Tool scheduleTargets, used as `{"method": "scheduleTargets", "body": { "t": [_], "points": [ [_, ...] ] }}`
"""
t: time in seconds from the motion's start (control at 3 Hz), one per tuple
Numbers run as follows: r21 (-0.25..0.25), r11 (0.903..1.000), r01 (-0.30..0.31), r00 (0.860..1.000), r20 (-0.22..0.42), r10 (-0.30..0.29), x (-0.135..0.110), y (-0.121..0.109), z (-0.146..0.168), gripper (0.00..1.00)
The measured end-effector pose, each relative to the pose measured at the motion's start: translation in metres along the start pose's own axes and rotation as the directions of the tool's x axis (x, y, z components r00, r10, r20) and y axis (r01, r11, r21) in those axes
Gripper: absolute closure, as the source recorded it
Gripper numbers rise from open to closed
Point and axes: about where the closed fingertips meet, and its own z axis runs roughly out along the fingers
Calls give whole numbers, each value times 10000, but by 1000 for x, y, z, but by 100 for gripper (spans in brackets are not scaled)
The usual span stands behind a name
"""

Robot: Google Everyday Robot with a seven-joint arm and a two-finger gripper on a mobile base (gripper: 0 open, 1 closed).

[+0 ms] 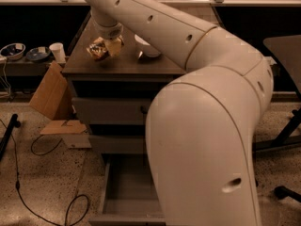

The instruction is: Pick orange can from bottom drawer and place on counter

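Note:
My gripper point(106, 46) is over the left part of the counter point(155, 66), at the end of the white arm that sweeps across the view. It is opening at the orange can point(95, 49), which shows as a shiny copper shape just left of the yellowish fingers point(114, 45). The can sits on the counter top, with a shadow under it. The bottom drawer point(126, 188) is pulled open below and its visible grey floor is bare. The arm hides the drawer's right part.
A white bowl point(148, 49) sits on the counter right of the gripper. Two shut grey drawer fronts point(108, 111) are above the open drawer. Cardboard point(49, 92) leans at the left, near a white cup point(58, 52). A black cable point(47, 149) lies on the floor.

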Motion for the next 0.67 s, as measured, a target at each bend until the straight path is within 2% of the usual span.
{"method": "scheduleTargets", "body": {
  "t": [0.33,0.67],
  "points": [
    [-33,10000,3,10000,34,-3,0,1,-1,0],
    [-33,10000,3,10000,34,-3,0,1,-1,0]
  ]
}}
